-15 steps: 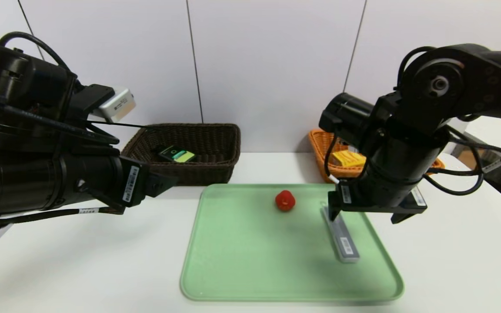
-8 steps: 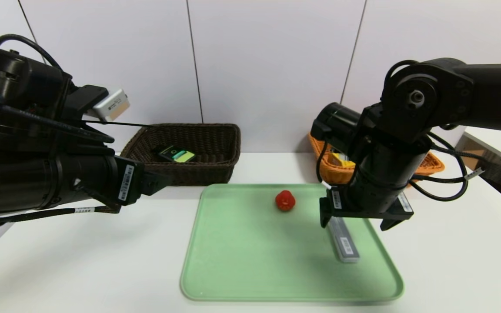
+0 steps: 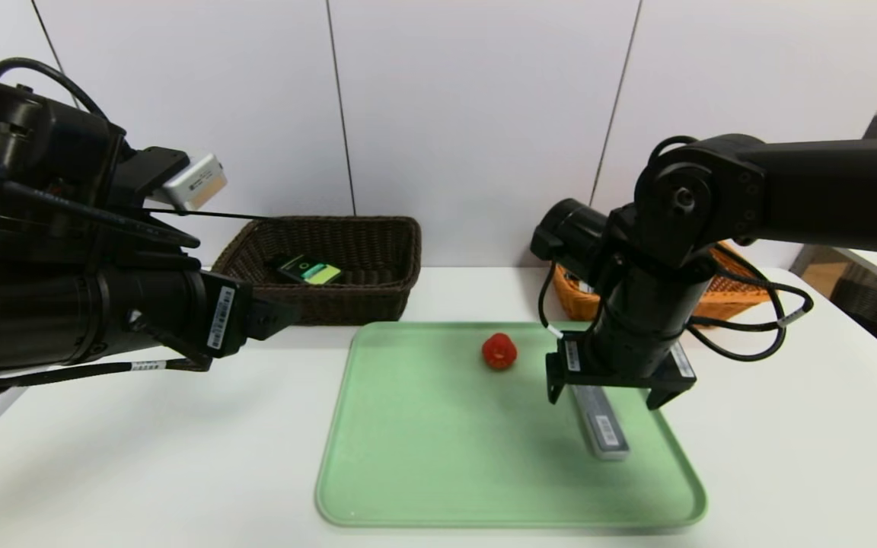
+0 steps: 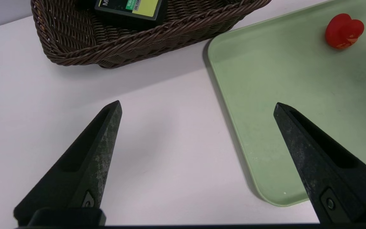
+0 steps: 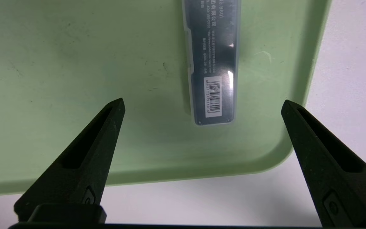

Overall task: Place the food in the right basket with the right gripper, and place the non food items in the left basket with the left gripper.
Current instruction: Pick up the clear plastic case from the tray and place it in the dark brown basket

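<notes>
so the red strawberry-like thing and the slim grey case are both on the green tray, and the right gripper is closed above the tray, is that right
Not quite: the right gripper is open, its fingers wide apart in the right wrist view. The rest holds: it is above the green tray, where the red strawberry-like thing and the slim grey case both lie.

- We see our right gripper [image 3: 604, 403] above the right part of the green tray [image 3: 438, 457], jaws apart, over the slim gray case [image 3: 602, 426].
- Our left gripper [image 3: 275, 320] hangs over the desk [image 3: 180, 457], left of the tray.
- A red item [image 3: 499, 352] lies on the tray.
- Behind stand our brown basket [image 3: 332, 304], holding a dark box [image 3: 307, 269], and orange basket [image 3: 728, 301].
</notes>
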You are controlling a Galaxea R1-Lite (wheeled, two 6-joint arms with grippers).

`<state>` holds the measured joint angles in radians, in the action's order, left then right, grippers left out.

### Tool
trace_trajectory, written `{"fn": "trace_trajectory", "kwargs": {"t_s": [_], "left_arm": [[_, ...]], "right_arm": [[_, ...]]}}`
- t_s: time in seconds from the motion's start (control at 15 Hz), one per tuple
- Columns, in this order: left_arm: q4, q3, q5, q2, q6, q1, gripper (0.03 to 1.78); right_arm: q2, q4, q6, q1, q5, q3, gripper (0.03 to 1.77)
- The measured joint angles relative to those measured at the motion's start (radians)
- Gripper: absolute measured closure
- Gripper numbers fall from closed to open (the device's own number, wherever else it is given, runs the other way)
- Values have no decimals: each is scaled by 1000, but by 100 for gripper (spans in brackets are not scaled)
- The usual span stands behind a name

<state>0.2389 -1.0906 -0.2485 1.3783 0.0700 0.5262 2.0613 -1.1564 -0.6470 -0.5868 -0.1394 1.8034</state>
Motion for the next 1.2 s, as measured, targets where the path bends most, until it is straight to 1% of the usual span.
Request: {"fn": "trace_trajectory", "kwargs": {"t_s": [0.13,0.27,0.33,0.53,0.8,0.93,1.07,1.2], "left_arm": [[0,-1,0,0,0,-2,12],[0,-2,0,0,-2,-11,12],[0,-2,0,0,-2,-13,12],[1,0,0,0,-2,-17,12],[0,-1,0,0,-2,-17,12],[1,-2,0,2,-2,-17,12],[0,-2,0,4,-2,-17,12],[0,-3,0,8,-2,-17,12]], "right_arm": [[16,3,1,14,20,1,10],[27,30,7,35,54,-2,10],[30,38,24,44,59,-3,10],[36,41,89,61,59,-11,10],[45,64,130,67,59,-18,10],[52,66,163,75,59,-21,10],[56,90,174,82,59,-31,10],[59,122,203,86,57,-55,10]]}}
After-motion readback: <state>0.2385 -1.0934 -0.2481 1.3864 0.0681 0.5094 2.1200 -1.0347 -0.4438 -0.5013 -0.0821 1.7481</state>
